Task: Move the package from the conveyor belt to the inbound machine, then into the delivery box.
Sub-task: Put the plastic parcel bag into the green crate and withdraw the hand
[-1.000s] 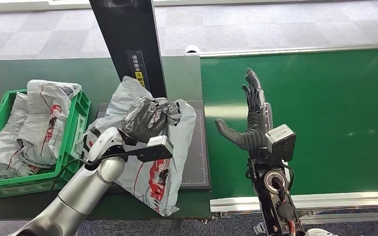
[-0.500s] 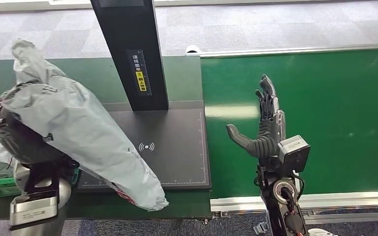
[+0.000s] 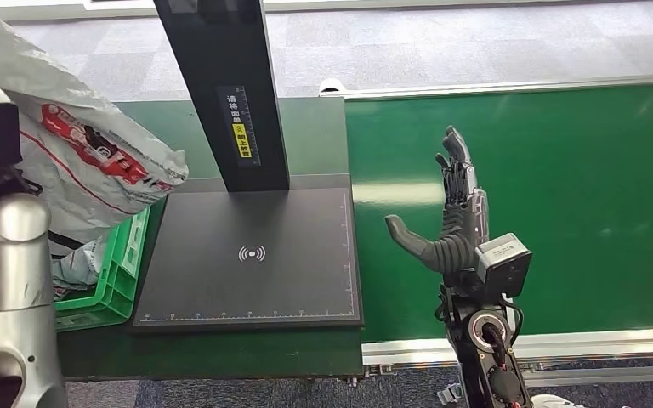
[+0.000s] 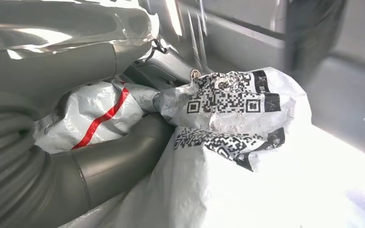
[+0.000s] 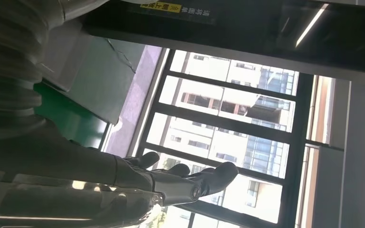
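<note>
Lifted clear of the inbound machine (image 3: 251, 255), the package (image 3: 68, 161) now hangs over the green delivery box (image 3: 115, 272), gripped by the left hand (image 4: 52, 180); only the drop seems left. Beyond the open, idle right hand (image 3: 451, 229) runs the green conveyor belt (image 3: 561, 195); grey floor (image 3: 442, 42) lies behind.

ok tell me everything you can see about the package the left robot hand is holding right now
The package is a grey-white plastic mailer bag, crumpled and soft-looking, with red stripes and red-and-black printing. The left wrist view shows a wrinkled white label with black QR codes on it. The left robot hand grips it, raised in the air above the green delivery box, its loose end reaching toward the inbound machine's black post. Whether it touches the bags in the box cannot be told.
</note>
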